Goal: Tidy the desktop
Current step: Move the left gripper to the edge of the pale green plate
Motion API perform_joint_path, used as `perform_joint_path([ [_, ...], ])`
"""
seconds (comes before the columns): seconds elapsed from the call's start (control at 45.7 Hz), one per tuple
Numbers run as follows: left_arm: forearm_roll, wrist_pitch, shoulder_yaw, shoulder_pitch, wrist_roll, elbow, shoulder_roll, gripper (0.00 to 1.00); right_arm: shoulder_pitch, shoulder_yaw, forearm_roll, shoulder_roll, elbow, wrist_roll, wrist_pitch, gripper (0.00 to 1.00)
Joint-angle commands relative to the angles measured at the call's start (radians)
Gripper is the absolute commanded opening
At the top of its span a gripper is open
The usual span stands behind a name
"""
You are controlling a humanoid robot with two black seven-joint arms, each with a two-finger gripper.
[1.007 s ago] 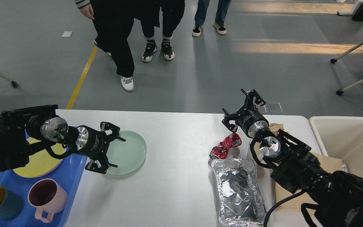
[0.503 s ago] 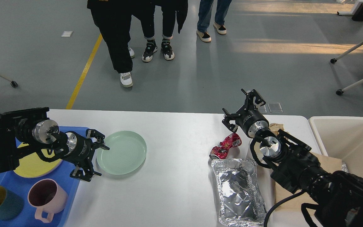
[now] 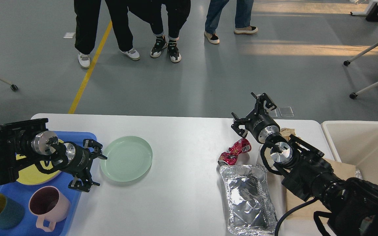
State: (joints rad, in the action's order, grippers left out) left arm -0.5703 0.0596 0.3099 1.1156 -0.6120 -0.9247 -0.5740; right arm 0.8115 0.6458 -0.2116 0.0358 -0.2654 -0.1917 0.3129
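My left gripper (image 3: 94,167), jaws spread and empty, sits beside the green plate (image 3: 126,158) on the desktop (image 3: 182,183). I should straddle its near rim squarely. Right gripper (image 3: 253,113) apparently open.

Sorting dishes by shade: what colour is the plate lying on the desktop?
Pale mint green plate, on the white desktop; clearest in the head view.

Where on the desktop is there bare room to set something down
The widest bare stretch of the desktop lies between the green plate and the crushed red can with the foil tray. The right end is crowded: can, foil tray, brown paper and right arm.
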Motion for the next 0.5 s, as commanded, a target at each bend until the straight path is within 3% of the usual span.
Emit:
perform_joint_path([
  [0.0, 0.003, 0.005, -0.002, -0.008, 0.035, 0.024, 0.003, 0.88, 0.0, 0.0, 0.0, 0.001, 0.0, 0.0, 0.0, 1.0],
  [0.197, 0.01, 0.014, 0.002, -0.023, 0.139, 0.027, 0.04, 0.88, 0.0, 0.0, 0.0, -0.001, 0.0, 0.0, 0.0, 1.0],
  [0.482, 0.015, 0.037, 0.003, -0.033, 0.152, 0.027, 0.069, 0.88, 0.0, 0.0, 0.0, -0.001, 0.0, 0.0, 0.0, 1.0],
])
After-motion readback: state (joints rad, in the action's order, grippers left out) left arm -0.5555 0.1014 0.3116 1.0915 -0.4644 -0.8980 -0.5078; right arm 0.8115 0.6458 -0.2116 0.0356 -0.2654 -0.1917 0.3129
